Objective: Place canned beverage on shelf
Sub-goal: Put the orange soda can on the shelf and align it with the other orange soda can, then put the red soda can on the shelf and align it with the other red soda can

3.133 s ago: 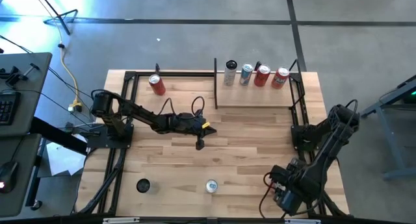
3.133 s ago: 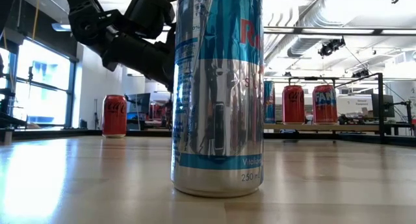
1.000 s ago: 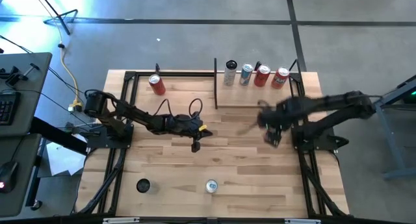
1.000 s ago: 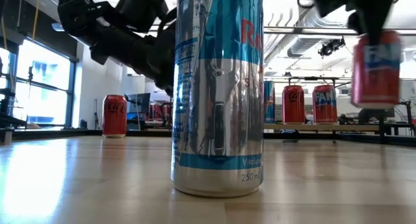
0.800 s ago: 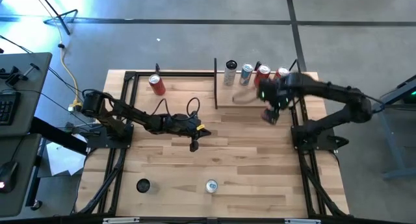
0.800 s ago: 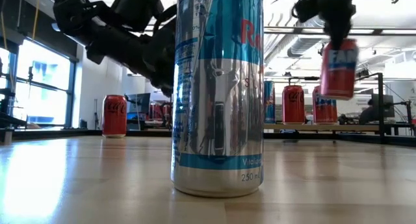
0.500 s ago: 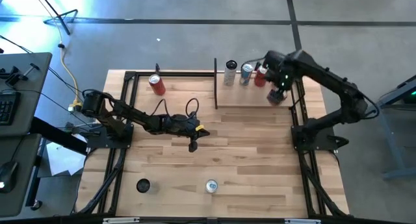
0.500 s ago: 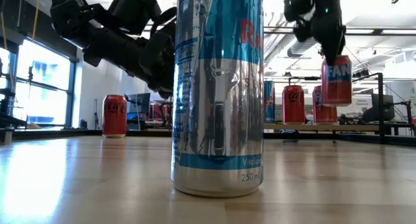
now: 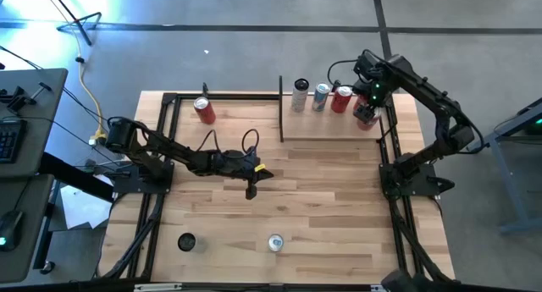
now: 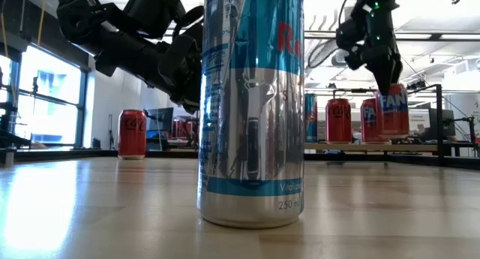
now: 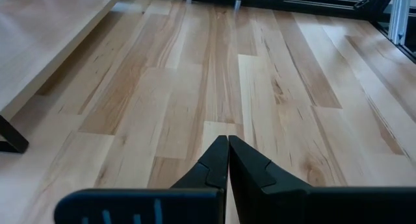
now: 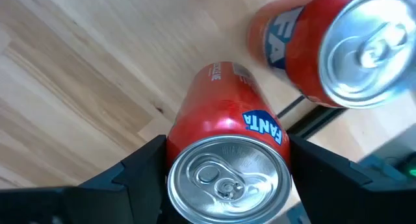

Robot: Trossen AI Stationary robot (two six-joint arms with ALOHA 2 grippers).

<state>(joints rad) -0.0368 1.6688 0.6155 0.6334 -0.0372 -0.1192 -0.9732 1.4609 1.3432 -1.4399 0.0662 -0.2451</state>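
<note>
My right gripper (image 9: 366, 111) is shut on a red Fanta can (image 12: 227, 152) over the right end of the shelf (image 9: 322, 128), a light-wood board with black posts at the table's far right. In the low view the can (image 10: 394, 112) stands upright just above the board, beside another Fanta can (image 12: 351, 49). A white can (image 9: 300, 96), a silver-blue can (image 9: 320, 96) and a red can (image 9: 341, 98) stand along the shelf's far edge. My left gripper (image 9: 251, 190) is shut and empty over the middle of the table, as the left wrist view (image 11: 227, 149) shows. My right gripper pinches the Fanta can's side wall just below its top rim (image 12: 195, 130) between its two fingers (image 12: 140, 165), which come from above and point down. The can hangs upright below the fingers. I cannot tell whether its base touches the shelf.
A red cola can (image 9: 203, 110) stands at the table's far left. A silver-blue can (image 9: 275, 242) and a black can (image 9: 186, 241) stand near the front edge. Black frame rails run along both sides of the table.
My right gripper has carried the Fanta can from the table's near right toward the far edge, over the shelf's right end, and lowered it beside the cans standing there. The can has stayed upright in the hold.
</note>
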